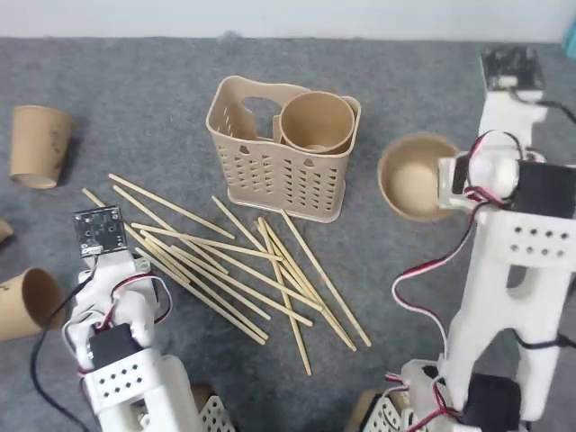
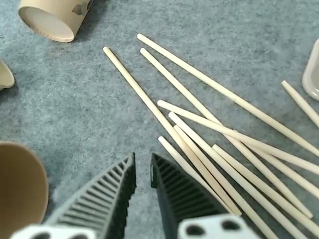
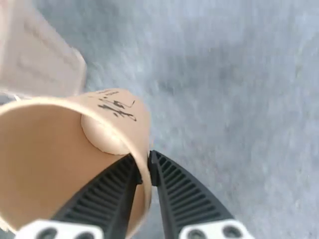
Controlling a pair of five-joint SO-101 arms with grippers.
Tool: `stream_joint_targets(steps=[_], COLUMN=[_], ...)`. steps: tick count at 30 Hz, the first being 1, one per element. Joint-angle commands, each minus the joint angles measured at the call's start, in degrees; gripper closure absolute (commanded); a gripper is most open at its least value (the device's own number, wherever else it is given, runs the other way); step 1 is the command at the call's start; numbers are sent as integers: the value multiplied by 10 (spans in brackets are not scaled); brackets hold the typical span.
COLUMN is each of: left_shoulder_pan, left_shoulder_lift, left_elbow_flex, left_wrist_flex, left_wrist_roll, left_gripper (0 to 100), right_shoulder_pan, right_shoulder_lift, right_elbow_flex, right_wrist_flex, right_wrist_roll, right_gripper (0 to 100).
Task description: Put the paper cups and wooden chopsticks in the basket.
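Observation:
A beige slotted basket [image 1: 283, 171] stands mid-table with one paper cup [image 1: 315, 121] upright inside it. To its right, above the grey mat, my right gripper [image 3: 143, 167] is shut on the rim of a second paper cup [image 1: 416, 175] [image 3: 65, 159], one finger inside and one outside. Several wooden chopsticks [image 1: 234, 261] [image 2: 209, 119] lie scattered in front of the basket. My left gripper [image 2: 143, 172] is shut and holds nothing; it hovers over the mat just left of the chopsticks' ends.
More paper cups lie on their sides at the left: one far left [image 1: 38, 144] [image 2: 52, 17], one close beside the left arm [image 1: 27, 301] [image 2: 20, 189]. A cup's edge [image 2: 5, 74] shows at the border. The basket's corner [image 3: 35, 64] is near the held cup.

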Motion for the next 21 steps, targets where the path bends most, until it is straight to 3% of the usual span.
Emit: stream_joint_targets(steps=[1, 14, 21], left_shoulder_pan=[-1, -1, 0], left_shoulder_lift=[-8, -8, -8], left_elbow_flex=[-1, -1, 6], left_wrist_flex=[-14, -15, -34], left_wrist_roll=[-6, -7, -7], left_gripper=[953, 953, 953], right_shoulder_pan=[-44, -128, -188], right_shoulder_lift=[14, 241, 305], right_elbow_flex=[-120, -452, -511], right_wrist_flex=[-22, -28, -11], right_wrist_roll=[-22, -42, -42], right_gripper=[991, 991, 991])
